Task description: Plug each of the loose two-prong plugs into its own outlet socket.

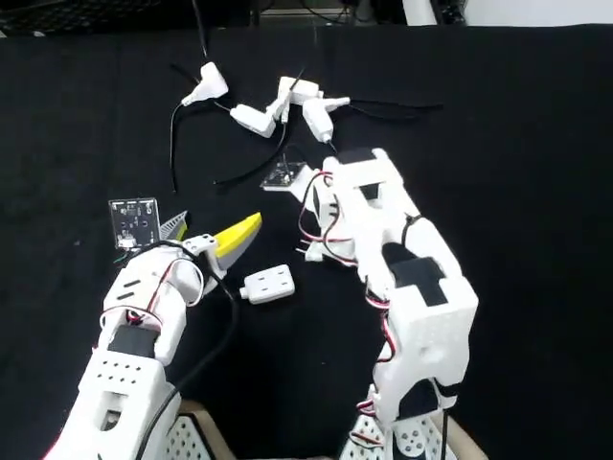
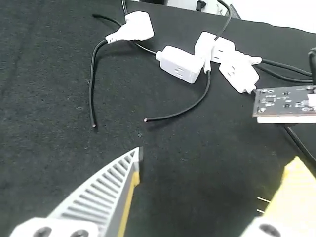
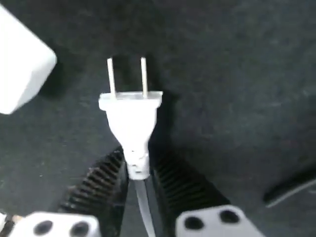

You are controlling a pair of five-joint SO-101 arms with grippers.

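Observation:
My right gripper (image 3: 136, 163) is shut on the neck of a white two-prong plug (image 3: 131, 116), whose prongs point away from the wrist. From above, this plug (image 1: 308, 251) hangs just right of a white outlet socket (image 1: 268, 285) lying on the black table; a corner of the socket (image 3: 19, 74) shows beside the prongs. My left gripper (image 1: 206, 230) stands open to the left of that socket, nothing between its grey and yellow fingers (image 2: 116, 190). Farther back lie corded white sockets (image 2: 180, 63) with plugs in them.
A small circuit board (image 1: 134, 222) lies left of my left gripper, and another board (image 1: 284, 175) sits behind the right gripper. Thin black cords (image 1: 177, 144) trail over the far part of the black table (image 1: 517, 192).

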